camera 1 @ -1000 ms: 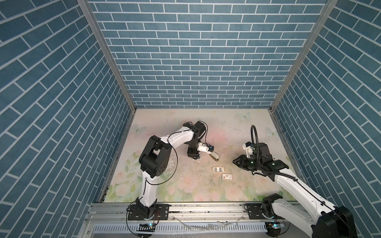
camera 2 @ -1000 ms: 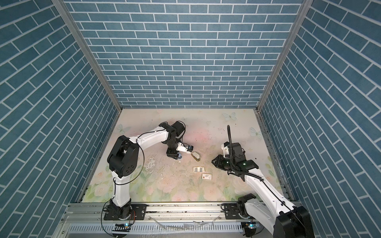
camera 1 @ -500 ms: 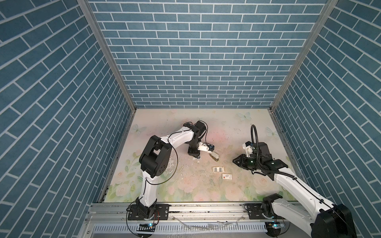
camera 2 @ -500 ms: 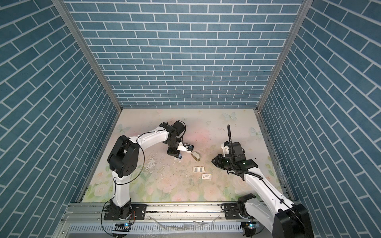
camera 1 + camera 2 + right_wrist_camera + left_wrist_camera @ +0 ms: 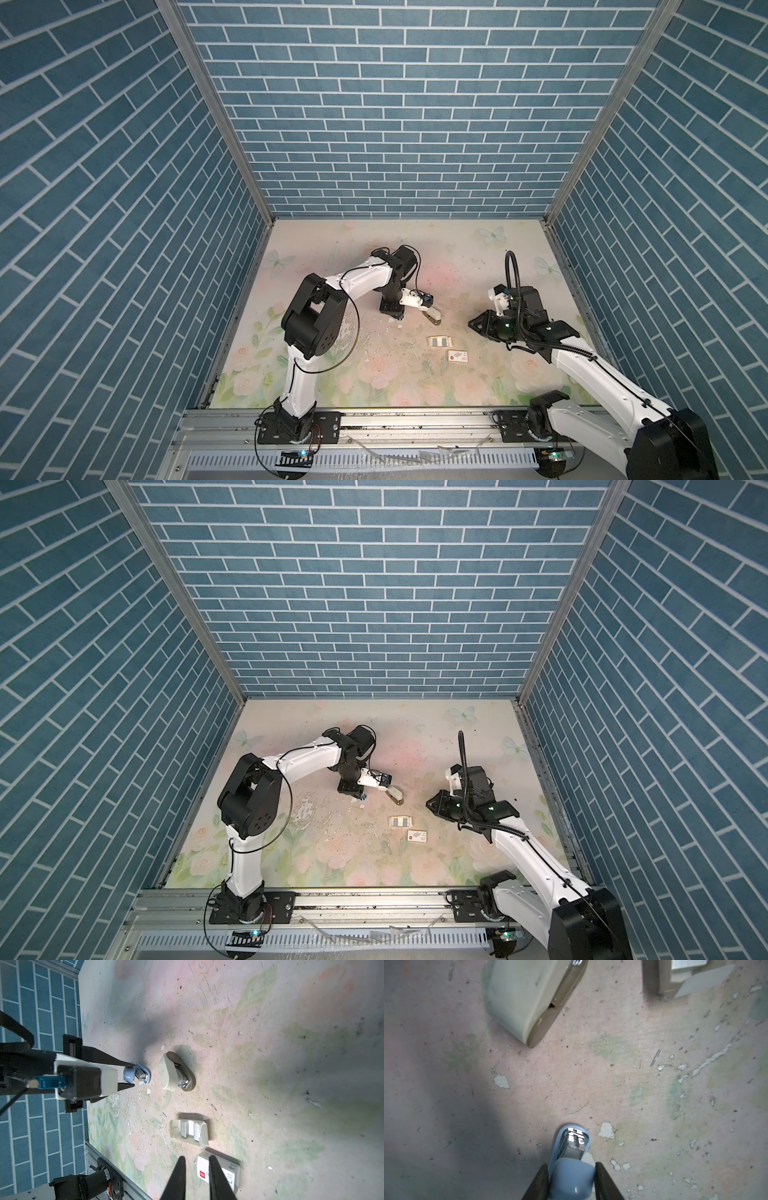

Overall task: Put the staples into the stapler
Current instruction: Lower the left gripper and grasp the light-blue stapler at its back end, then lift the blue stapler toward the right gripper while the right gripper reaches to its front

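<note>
Staples point(image 5: 183, 1129) are kept as two short grey strips inside a small open cardboard tray point(image 5: 202, 1136). The tray is laid flat on the table point(image 5: 280, 1068) with its flaps folded out, so that the strips can be reached from above. Beside the tray, nearer the right arm, a closed white box point(image 5: 220, 1172) with a red label is set down; its contents cannot be seen. A small blue stapler point(image 5: 571, 1178) is pinched at its rear end by the left pincer point(image 5: 132, 1074), whose two fingers are pressed against its sides while it rests on the table, chrome front pointed away from the wrist. This hold is judged to be meant for steadying the stapler so that it can be opened for loading. Whether its channel is open or already filled cannot be told. A larger cream stapler point(image 5: 172, 1073) is seen just beyond the blue one, apparently on its side, apart from it and untouched. The right pincer point(image 5: 195, 1157) is held above the table over the white box, its fingers slightly spread with nothing between them. It is judged to be placed there so that a strip can be fetched from the tray just ahead of it.
</note>
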Robot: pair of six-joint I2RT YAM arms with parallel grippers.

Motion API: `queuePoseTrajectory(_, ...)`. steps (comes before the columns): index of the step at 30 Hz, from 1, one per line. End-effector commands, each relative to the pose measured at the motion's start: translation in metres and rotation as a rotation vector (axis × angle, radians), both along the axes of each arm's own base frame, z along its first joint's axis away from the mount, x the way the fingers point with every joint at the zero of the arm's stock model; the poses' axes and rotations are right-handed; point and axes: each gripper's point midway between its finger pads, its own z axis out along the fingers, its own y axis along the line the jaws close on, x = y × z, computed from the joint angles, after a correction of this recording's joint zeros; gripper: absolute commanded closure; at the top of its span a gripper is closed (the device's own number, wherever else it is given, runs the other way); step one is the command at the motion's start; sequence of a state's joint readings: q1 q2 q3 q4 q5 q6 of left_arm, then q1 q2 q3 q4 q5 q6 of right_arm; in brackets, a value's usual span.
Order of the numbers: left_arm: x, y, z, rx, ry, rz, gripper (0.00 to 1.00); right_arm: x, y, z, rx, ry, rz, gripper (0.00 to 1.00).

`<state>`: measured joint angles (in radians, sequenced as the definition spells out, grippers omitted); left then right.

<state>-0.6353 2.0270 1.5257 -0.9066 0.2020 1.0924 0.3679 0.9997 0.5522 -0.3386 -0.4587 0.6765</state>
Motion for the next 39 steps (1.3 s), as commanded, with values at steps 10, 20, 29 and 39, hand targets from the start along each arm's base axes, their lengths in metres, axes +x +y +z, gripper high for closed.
queuePoseTrajectory(10,-0.009,0.002,-0.002,0.007,0.019,0.023,0.78,0.002,0.001,0.002,0.012,0.014,-0.008,0.8)
queuePoseTrajectory(20,-0.013,-0.004,0.024,-0.056,0.019,0.088,0.92,0.006,0.007,0.017,0.005,0.019,0.038,0.81)
queuePoseTrajectory(29,-0.017,-0.01,0.054,-0.132,0.008,0.136,0.93,0.008,0.024,0.036,0.062,0.037,0.101,0.81)
queuePoseTrajectory(39,-0.021,-0.012,0.074,-0.189,-0.022,0.209,0.93,0.01,0.082,0.047,0.107,0.074,0.231,0.79)
